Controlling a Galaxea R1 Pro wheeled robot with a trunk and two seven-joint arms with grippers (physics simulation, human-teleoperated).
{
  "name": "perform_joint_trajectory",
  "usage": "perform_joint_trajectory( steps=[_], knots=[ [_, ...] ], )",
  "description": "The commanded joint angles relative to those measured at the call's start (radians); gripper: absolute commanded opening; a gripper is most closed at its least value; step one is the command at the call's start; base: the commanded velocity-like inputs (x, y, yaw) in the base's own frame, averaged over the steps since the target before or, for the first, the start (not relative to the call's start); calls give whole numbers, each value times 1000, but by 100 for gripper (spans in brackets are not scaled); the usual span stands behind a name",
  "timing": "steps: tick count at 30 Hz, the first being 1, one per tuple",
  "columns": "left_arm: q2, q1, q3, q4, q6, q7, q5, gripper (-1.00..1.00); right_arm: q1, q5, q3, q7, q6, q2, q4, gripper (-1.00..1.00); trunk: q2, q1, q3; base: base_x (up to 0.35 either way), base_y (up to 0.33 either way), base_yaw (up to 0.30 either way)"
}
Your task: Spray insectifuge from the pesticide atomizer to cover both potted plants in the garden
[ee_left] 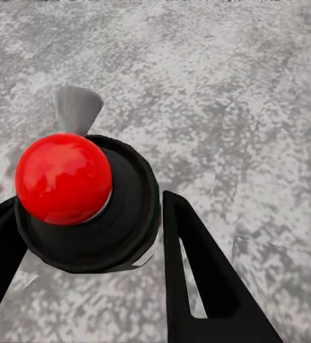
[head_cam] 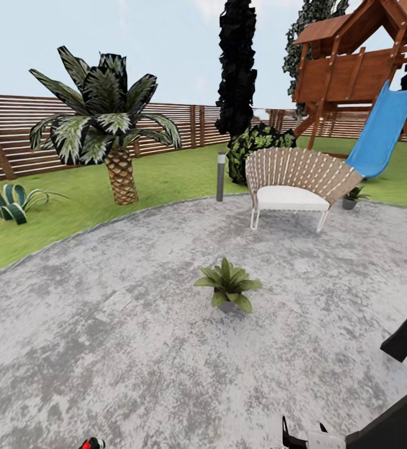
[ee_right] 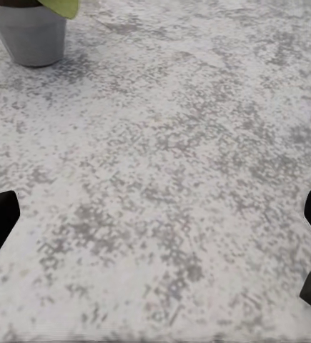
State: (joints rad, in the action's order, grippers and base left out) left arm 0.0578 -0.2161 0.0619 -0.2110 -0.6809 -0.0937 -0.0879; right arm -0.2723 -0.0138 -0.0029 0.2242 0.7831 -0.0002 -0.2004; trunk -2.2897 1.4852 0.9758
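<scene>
Now the atomizer (ee_left: 84, 207) is clenched in the left tool (ee_left: 91, 236), whose dark fingers (ee_left: 198, 264) press its black head from both sides. In the left wrist view the bottle is seen end-on: a red cap faces the camera, so the long axis runs roughly along the line of sight, down toward the patio (ee_left: 234, 107). A grey piece, probably the trigger or nozzle, juts from the head away from the camera across the stone. At the bottom edge of the head view a red tip (head_cam: 91, 444) is just caught.

One plant (head_cam: 228, 288) stands on the patio ahead, well apart from both arms; a second (head_cam: 352, 198) sits beside the chair (head_cam: 294, 182) near the slide. The right tool (ee_right: 155, 236) is released, its fingertips wide apart, with a grey pot (ee_right: 30, 36) near it.

The step in hand is judged to be the approach to the nearer plant. It would best be done with the bottle kept upright and the nozzle turned toward the leaves before any spray is released, and the rosette should be covered from above on all sides.
</scene>
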Motion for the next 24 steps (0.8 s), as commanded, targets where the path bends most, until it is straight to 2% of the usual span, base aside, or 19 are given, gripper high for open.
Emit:
perform_joint_trajectory(
  steps=[1,6,13,24],
  knots=[
    [1,0,7,1,-3,-1,-9,-100,-1,-2,0,2,2,0,1,100,0,0,1,6,0,-265],
    [1,0,7,2,-3,2,-9,-100,-1,-3,1,1,2,2,1,100,0,0,1,133,75,-265],
    [1,0,7,3,-3,7,-10,-100,-1,-3,1,2,2,2,1,100,0,0,1,204,226,-252],
    [-1,0,7,5,-3,8,-10,-100,-1,-5,3,-2,1,1,-1,100,0,0,1,20,35,-26]
  ],
)
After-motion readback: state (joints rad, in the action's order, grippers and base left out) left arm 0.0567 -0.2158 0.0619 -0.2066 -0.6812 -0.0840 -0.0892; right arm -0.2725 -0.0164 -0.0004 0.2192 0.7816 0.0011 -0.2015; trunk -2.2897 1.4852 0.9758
